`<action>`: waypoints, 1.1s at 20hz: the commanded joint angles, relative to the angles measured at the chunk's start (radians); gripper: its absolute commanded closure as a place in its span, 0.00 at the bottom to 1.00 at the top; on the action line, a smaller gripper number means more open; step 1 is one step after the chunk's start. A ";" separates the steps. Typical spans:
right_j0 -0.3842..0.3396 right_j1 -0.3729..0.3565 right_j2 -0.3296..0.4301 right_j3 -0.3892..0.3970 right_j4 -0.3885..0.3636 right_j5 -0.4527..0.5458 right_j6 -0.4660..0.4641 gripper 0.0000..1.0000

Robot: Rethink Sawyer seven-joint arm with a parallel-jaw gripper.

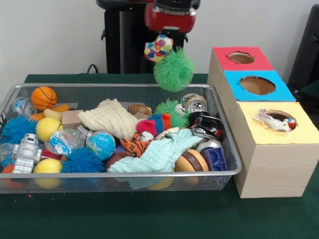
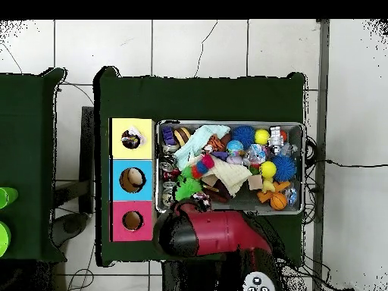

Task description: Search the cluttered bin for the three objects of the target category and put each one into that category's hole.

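My gripper (image 1: 166,39) hangs above the far rim of the wire mesh bin (image 1: 119,175), shut on a white rag with red, blue and yellow patches (image 1: 158,48). A green spiky ball (image 1: 173,69) hangs against the rag, lifted above the clutter. Another patterned rag (image 1: 273,121) lies in the yellow-topped hole (image 1: 286,115) of the wood-grain box, partly sticking out. In the overhead view the red arm (image 2: 216,231) covers the gripper, and the yellow hole (image 2: 133,139) shows the rag in it. I see no third patterned rag in the bin.
The blue-topped hole (image 1: 257,85) and red-topped hole (image 1: 241,58) lie behind the yellow one. The bin holds a cream cloth (image 1: 110,118), a mint-green cloth (image 1: 159,154), balls, a globe (image 1: 101,144), a toy robot (image 1: 26,153) and cans.
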 commanded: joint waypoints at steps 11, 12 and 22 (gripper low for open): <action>0.006 -0.047 0.029 0.029 0.072 0.044 0.093 1.00; -0.003 -0.043 0.031 0.028 0.061 0.032 0.084 1.00; -0.106 0.105 0.044 0.008 -0.022 -0.126 0.061 1.00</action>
